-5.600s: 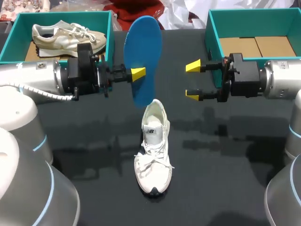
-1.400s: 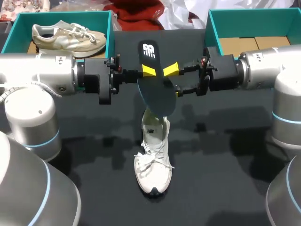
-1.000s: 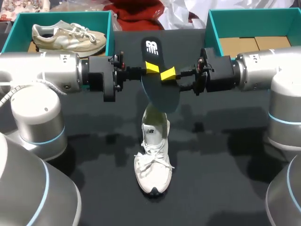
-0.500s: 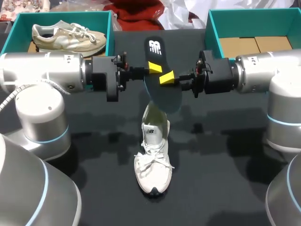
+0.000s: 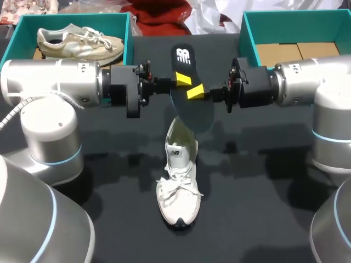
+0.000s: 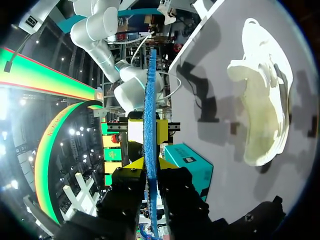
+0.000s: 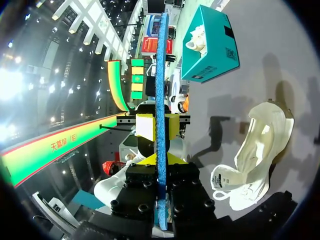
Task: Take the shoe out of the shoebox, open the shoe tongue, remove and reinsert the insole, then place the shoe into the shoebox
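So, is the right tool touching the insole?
Touching. The right wrist view shows the right tool clamping the edge-on insole from both sides.

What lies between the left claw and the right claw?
The blue-backed dark foam insole, pinched by the left claw and the right claw; the head view shows it.

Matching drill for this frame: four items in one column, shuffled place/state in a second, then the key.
1. insole
2. white shoe
3. beige shoe
4. right shoebox

A. inside the left shoebox
B. held in the air
C. no shoe inside
D. lying on the table

Pairs: 1-B, 2-D, 3-A, 4-C
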Controlling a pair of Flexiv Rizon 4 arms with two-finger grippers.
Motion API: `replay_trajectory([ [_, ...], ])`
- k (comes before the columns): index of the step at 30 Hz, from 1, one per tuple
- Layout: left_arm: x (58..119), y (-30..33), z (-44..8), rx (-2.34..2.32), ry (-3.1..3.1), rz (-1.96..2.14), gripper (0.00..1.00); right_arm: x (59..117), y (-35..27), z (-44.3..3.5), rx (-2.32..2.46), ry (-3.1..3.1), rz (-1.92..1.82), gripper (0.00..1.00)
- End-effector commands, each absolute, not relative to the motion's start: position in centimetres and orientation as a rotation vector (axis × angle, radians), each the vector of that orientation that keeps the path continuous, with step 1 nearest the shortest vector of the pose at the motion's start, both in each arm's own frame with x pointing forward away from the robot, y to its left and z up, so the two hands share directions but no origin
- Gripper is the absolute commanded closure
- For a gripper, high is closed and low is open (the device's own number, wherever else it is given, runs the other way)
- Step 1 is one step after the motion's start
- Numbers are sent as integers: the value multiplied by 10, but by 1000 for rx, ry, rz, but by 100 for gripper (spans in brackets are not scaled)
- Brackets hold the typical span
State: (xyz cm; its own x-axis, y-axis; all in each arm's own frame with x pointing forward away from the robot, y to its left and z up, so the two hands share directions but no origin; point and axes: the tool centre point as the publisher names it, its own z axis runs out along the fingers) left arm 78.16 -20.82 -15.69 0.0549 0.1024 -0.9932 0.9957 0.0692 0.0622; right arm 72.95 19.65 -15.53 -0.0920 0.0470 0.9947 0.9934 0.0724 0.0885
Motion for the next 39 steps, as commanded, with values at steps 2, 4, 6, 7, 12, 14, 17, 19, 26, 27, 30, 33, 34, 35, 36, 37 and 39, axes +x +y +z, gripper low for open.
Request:
replay_trajectory([
  [2,775,-194,-154,1265,1283,-1037,0,731,193,-156,-1147,-1347,-1194,100],
  [4,775,-182,-152,1264,1343,-1095,0,731,191,-156,-1148,-1345,-1195,100],
  [6,778,-167,-150,1221,1444,-1167,0,731,190,-156,-1148,-1344,-1196,100],
  [7,780,-161,-149,1199,1503,-1223,0,731,190,-156,-1148,-1344,-1196,100],
  [12,775,-138,-151,1269,1680,-1089,0,732,189,-156,-1145,-1350,-1194,100],
  [14,775,-138,-151,1269,1680,-1089,0,733,189,-156,-1144,-1352,-1193,100],
  [17,775,-138,-151,1269,1680,-1089,0,733,187,-158,-1144,-1354,-1189,100],
  [19,775,-138,-151,1269,1680,-1089,0,733,187,-158,-1144,-1354,-1189,100],
  [26,775,-138,-151,1269,1680,-1089,0,733,187,-158,-1144,-1354,-1189,100],
  [27,775,-138,-151,1269,1680,-1089,0,733,187,-158,-1144,-1354,-1189,100],
  [30,775,-138,-151,1269,1680,-1089,0,733,187,-158,-1144,-1354,-1189,100],
  [33,770,-140,-152,1253,1766,-1041,0,736,185,-157,-1165,-1344,-1220,100],
  [34,769,-142,-154,1224,1842,-1007,0,737,183,-156,-1169,-1332,-1244,100],
  [35,767,-141,-155,1203,1900,-987,0,738,181,-155,-1175,-1325,-1273,100],
  [36,764,-139,-157,1182,1973,-964,0,738,179,-155,-1182,-1321,-1301,100],
  [37,763,-136,-158,1162,2033,-956,0,738,178,-154,-1179,-1324,-1317,100],
  [39,760,-128,-159,1116,2142,-947,0,738,177,-154,-1184,-1324,-1354,100],
])
